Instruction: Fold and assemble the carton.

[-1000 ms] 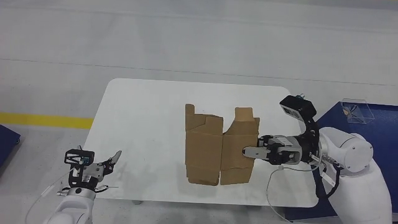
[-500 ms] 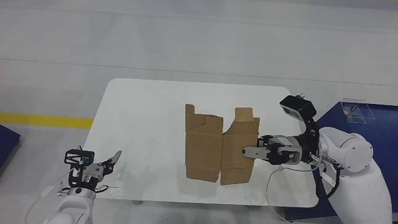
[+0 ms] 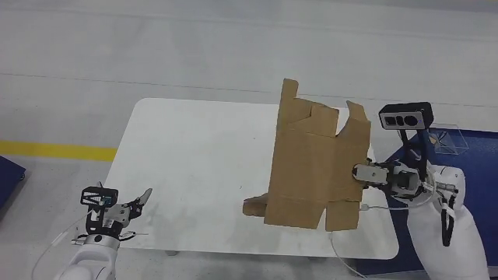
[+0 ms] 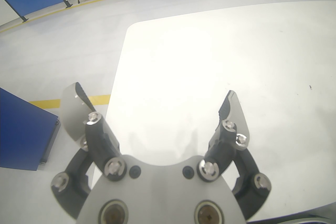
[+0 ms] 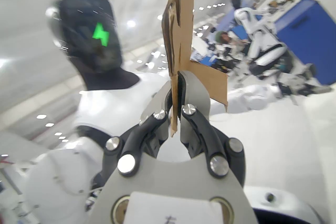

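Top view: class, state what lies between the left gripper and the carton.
Only bare white table lies between the left gripper and the carton, which the right gripper holds; the top view shows this.

left end effector (image 4: 155, 101): fingers spread wide | over white table (image 4: 210, 57) corner

Flattened brown carton (image 3: 315, 163) — lifted above table, upright, flaps notched
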Tool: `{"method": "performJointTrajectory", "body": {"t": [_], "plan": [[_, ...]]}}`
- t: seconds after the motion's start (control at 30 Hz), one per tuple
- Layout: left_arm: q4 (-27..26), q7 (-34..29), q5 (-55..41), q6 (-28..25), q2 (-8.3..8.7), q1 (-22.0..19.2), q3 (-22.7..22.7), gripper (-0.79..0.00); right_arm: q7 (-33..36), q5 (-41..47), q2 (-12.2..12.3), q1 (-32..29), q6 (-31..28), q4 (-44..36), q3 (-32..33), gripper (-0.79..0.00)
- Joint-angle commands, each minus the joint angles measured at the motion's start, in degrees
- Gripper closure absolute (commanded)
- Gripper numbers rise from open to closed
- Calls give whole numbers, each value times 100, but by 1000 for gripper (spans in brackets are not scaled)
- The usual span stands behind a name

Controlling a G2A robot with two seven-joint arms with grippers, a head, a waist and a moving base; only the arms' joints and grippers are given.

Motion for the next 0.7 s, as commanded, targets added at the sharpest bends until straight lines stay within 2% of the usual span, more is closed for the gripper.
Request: {"method": "performJointTrajectory", "body": {"t": [0.0, 0.17, 0.4, 0.53, 0.6, 0.67], "plan": [[0, 0, 0, 0, 0, 0, 0, -785, -211, 1157, -43, 21, 764, 130, -264, 0], [0, 0, 0, 0, 0, 0, 0, -785, -826, 2647, -181, -29, 2798, 354, -1477, 0], [0, 0, 0, 0, 0, 0, 0, -785, -1839, 5122, -406, -110, 4855, 665, -2722, 0], [0, 0, 0, 0, 0, 0, 0, -785, -2956, 6643, -462, -128, 5741, 777, -3092, 0], [0, 0, 0, 0, 0, 0, 0, -785, -3422, 7500, -475, -131, 5883, 745, -3159, 0], [0, 0, 0, 0, 0, 0, 0, -785, -3776, 7967, -485, -70, 5973, 708, -3162, 0]]}}
